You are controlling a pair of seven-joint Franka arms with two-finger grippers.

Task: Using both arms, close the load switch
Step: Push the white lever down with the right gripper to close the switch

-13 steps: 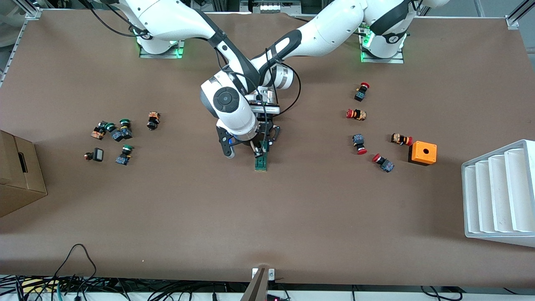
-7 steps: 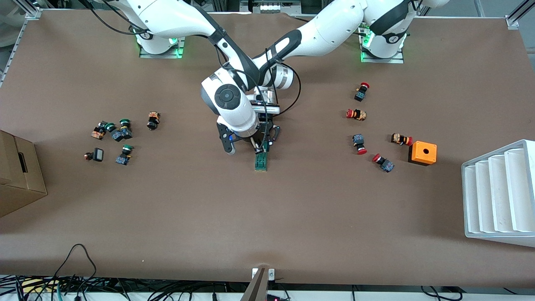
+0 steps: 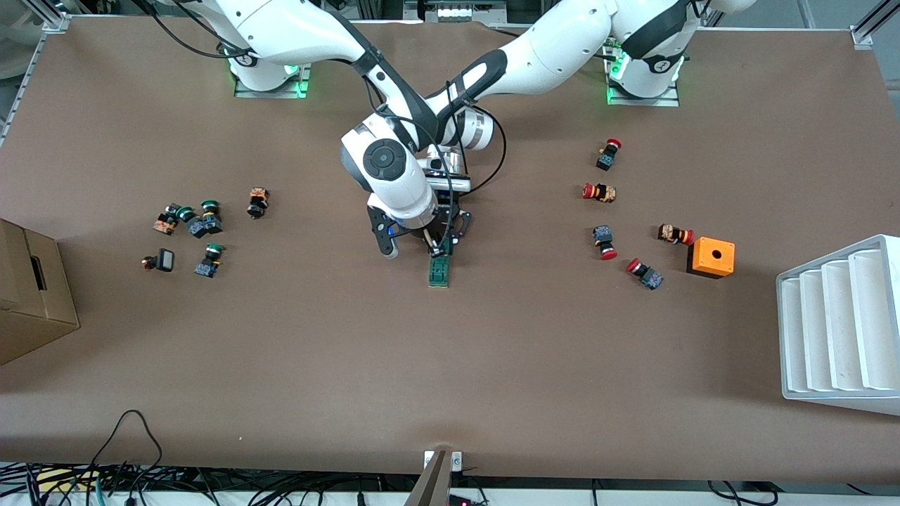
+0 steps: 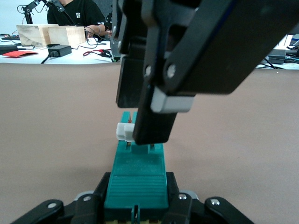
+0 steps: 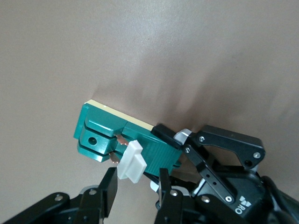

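The load switch (image 3: 439, 273), a narrow dark-green block, lies mid-table, with its white tab (image 5: 131, 161) standing up from it. My left gripper (image 3: 448, 236) is shut on the switch's end nearer the robots' bases; in the left wrist view its jaws press both sides of the green body (image 4: 138, 163). My right gripper (image 3: 434, 247) hangs over the switch, open. In the right wrist view (image 5: 136, 189) its fingers (image 5: 110, 191) stand apart on either side of the tab. The left wrist view shows the right gripper's fingers (image 4: 154, 116) at the tab (image 4: 124, 131).
Red-capped push buttons (image 3: 599, 192) and an orange box with a hole (image 3: 711, 256) lie toward the left arm's end. Green-capped buttons (image 3: 204, 225) and a cardboard box (image 3: 28, 295) lie toward the right arm's end. A white ribbed rack (image 3: 837, 327) stands at the table's edge.
The right arm's wrist and gripper have drawn back slightly toward the robots' bases, baring more of the switch. The left gripper and switch have stayed put.
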